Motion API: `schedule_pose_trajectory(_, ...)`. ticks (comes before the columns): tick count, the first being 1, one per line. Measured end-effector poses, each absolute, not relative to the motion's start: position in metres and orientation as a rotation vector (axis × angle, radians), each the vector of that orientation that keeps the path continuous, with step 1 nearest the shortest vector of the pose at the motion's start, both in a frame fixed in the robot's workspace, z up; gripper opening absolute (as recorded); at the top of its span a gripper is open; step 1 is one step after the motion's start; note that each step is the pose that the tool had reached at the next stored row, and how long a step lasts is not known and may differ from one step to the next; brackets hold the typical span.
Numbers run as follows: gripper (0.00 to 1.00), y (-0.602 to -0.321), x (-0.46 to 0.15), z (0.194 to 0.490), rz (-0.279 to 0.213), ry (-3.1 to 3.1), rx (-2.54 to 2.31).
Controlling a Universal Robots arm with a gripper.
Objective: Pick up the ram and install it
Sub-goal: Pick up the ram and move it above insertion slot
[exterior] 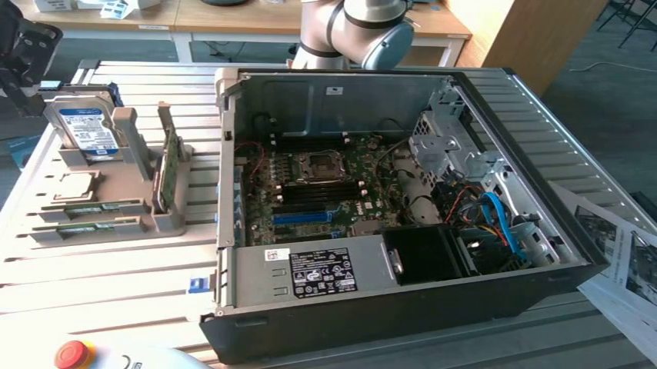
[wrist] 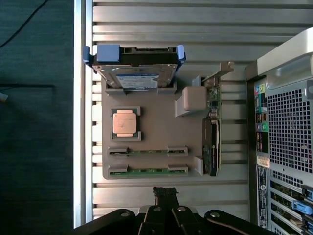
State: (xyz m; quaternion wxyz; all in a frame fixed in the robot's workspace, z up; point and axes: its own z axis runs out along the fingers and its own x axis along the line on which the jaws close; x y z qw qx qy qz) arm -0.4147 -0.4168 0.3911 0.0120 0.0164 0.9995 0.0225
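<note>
Slatted metal tabletop (exterior: 103, 269), wooden desks behind. Exterior view: black computer case (exterior: 411, 323) lying open, green motherboard (exterior: 328, 184) with empty black and blue slots, grey power supply (exterior: 308, 269) with white label, blue cable (exterior: 498, 215), robot arm (exterior: 359, 27) behind the case, red stop button (exterior: 74, 354) at the near edge, printed sheets (exterior: 626, 261) at the exterior view's right. Grey plastic holder (exterior: 144, 192) sits at the exterior view's left of the case. Wrist view adds the top-down layout: silver hard drive (wrist: 137, 78) upright in its cradle, square metal CPU (wrist: 124, 122) flat in a recess, expansion card (wrist: 212, 142) on edge, perforated rear panel (wrist: 286, 142) of the case. Ram sticks (wrist: 146, 152): two thin green boards on edge in parallel holder slots, untouched. Gripper (wrist: 165, 192): black, fingertips pressed together, holding nothing, above bare slats just beside the holder edge nearest the ram sticks.
</note>
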Motion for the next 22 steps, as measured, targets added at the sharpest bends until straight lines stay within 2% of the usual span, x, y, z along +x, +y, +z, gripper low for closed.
schedule_pose_trajectory(22, 0.1, -0.4168, -0.4147, 0.391, 0.074, 3.108, -0.291)
